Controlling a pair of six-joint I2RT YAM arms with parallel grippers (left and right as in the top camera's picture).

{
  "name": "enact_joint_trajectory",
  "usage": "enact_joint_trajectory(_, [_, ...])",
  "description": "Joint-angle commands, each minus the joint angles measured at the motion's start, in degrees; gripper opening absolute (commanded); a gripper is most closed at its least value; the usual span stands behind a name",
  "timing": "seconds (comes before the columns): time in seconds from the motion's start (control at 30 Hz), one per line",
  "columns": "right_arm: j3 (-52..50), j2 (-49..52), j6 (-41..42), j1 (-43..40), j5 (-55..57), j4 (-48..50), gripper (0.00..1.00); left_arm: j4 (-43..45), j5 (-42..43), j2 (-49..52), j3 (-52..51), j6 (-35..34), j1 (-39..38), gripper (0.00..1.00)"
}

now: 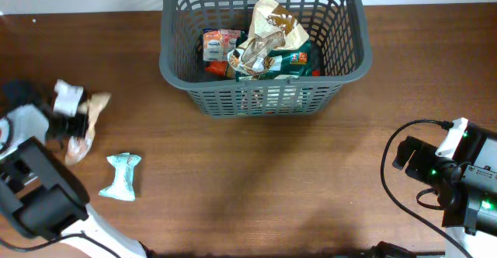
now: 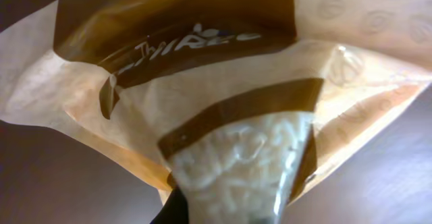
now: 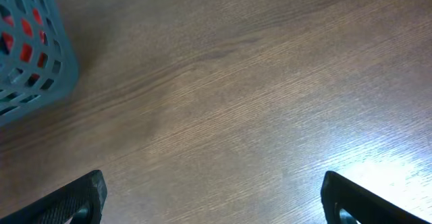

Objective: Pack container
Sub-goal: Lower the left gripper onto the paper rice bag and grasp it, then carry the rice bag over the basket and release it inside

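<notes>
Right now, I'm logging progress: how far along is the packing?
Done: several packets already lie in the container. In hand: the left hand is on a tan packet, grip unclear. Left: that one and the mint packet on the table; the right hand is open, holding nothing.

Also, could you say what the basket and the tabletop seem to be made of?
Basket: looks like moulded grey plastic, matte, going by its even slotted lattice. Tabletop: wood or wood-look laminate, brown with visible grain and slight sheen.
</notes>
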Motion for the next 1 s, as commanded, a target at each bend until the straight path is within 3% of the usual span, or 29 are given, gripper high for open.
enact_joint_trajectory(0.0, [-0.1, -0.5, -0.2, -0.3, -1.0, 0.1, 0.99, 2.7, 15.7, -3.2, 13.9, -6.8, -5.6, 0.01])
enact_joint_trajectory(0.23, [-0.1, -0.5, -0.2, -0.3, -1.4, -0.2, 0.99, 15.6, 20.7, -3.5, 41.1, -20.3, -17.9, 0.02])
enact_joint_trajectory(0.43, [-0.1, -0.5, -0.2, -0.3, -1.4, -0.6, 0.99, 22.2, 28.8, -3.5, 47.9, -22.1, -31.4, 0.01])
enact_joint_trajectory(0.57, [-0.1, -0.5, -0.2, -0.3, -1.4, -0.6, 0.99, 16.1, 24.2, -1.9, 47.9, -18.4, -40.6, 0.01])
enact_joint_trajectory(0.73, [-0.1, -0.5, -0.2, -0.3, -1.9, -0.6, 0.99, 0.8, 20.5, 2.2, 47.9, -8.3, -48.9, 0.02])
enact_joint_trajectory(0.97, [-0.1, -0.5, -0.2, -0.3, -2.3, -0.6, 0.99, -17.1, -0.7, 6.3, 47.9, 2.6, -53.0, 0.01])
